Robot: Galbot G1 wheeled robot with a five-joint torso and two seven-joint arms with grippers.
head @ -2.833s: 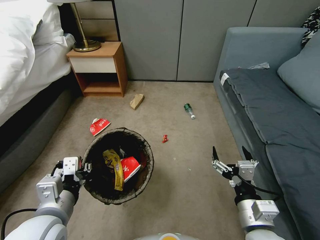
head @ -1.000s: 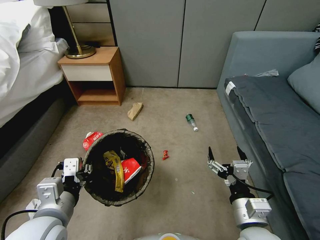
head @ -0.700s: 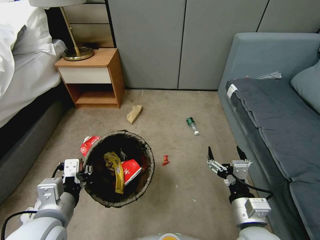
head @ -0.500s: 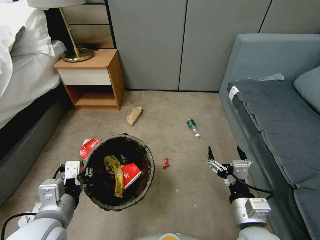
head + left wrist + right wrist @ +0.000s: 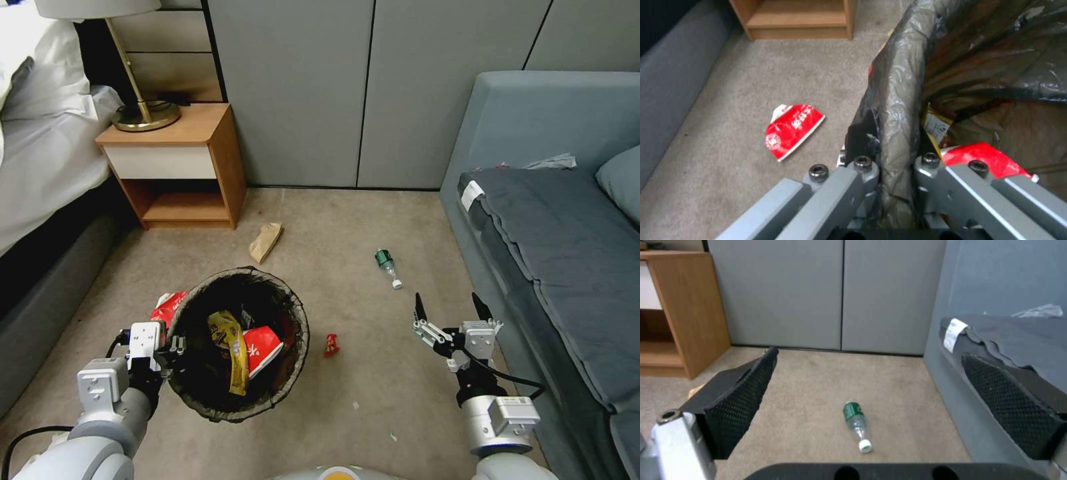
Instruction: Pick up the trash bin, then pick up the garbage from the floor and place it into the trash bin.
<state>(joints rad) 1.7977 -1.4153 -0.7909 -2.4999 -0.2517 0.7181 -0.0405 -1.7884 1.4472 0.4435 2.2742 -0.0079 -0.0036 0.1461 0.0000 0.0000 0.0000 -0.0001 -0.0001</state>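
Black-bagged bin [image 5: 238,343]: lower left of frame, held off the carpet.
Left hand [image 5: 175,348]: pinching the bin's rim.
Right hand [image 5: 448,309]: spread, lower right.
Bottle [image 5: 387,265]: on carpet, mid-frame.

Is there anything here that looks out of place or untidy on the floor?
Yes. Litter lies on the carpet: a green bottle on its side, a brown paper scrap, a small red wrapper, and a crushed red carton beside the trash bin, which the left gripper holds by its rim.
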